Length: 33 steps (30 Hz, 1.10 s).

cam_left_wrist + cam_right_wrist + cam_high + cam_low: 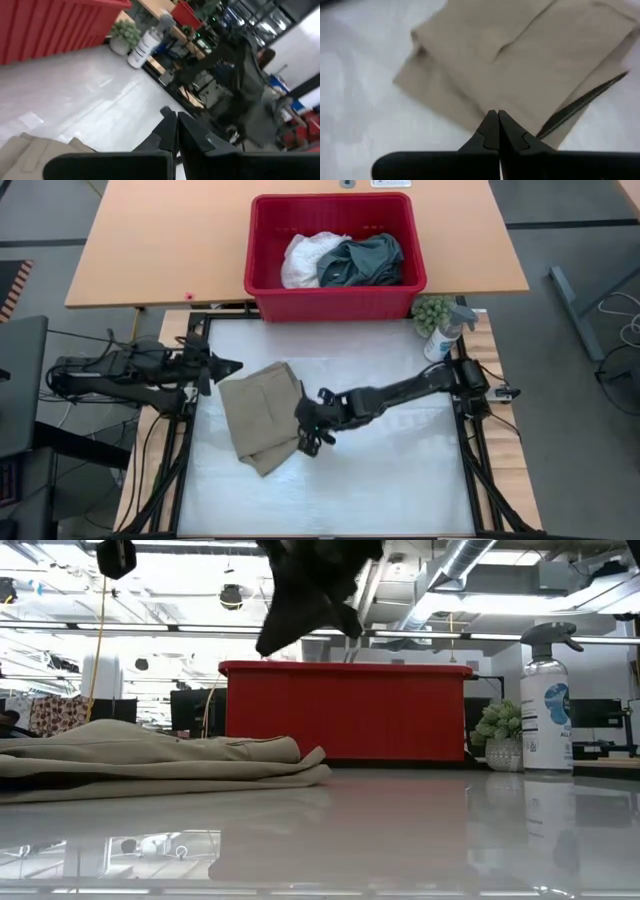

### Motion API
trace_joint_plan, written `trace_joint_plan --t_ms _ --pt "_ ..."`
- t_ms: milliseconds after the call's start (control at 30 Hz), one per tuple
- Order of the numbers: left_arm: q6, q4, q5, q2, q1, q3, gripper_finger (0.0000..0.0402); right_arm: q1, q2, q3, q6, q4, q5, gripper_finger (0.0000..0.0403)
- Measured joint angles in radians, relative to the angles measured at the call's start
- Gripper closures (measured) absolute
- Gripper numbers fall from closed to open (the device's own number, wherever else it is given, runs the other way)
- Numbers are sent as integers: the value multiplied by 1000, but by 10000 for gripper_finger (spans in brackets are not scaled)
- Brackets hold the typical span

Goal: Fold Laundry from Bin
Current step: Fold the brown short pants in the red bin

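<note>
Now, folded beige-khaki garment (260, 415) on table, right gripper (308, 430) pressed together, just above its edge.

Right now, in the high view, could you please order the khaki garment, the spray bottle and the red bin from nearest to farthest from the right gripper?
From the right gripper:
1. Khaki garment, right beside it, at its right edge.
2. Spray bottle, off the mat's far right corner.
3. Red bin, at the far edge; close to the bottle's rank.

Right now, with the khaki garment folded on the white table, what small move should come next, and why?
Probably push the folded beige-khaki cloth garment toward the table's far left with the shut right gripper: it holds nothing, and white and teal garments wait in the bright red plastic bin.
</note>
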Motion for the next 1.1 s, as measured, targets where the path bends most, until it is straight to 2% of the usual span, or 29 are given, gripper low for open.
trace_joint_plan --t_ms 167,400,567,933,1100 --pt "-14 -2 -19 3 0 0 401 37 97 -5 4 -3 -35 388" --pt "-45 -1 -19 4 0 0 401 30 222 -3 -29 99 -117 388" --pt "-48 -2 -20 2 0 0 401 -47 264 1 -65 168 -191 388" --pt "-4 -2 -39 2 0 0 401 -308 268 15 -202 258 -196 388" --pt "16 -2 -84 2 0 0 401 -403 270 54 -285 408 -237 388"
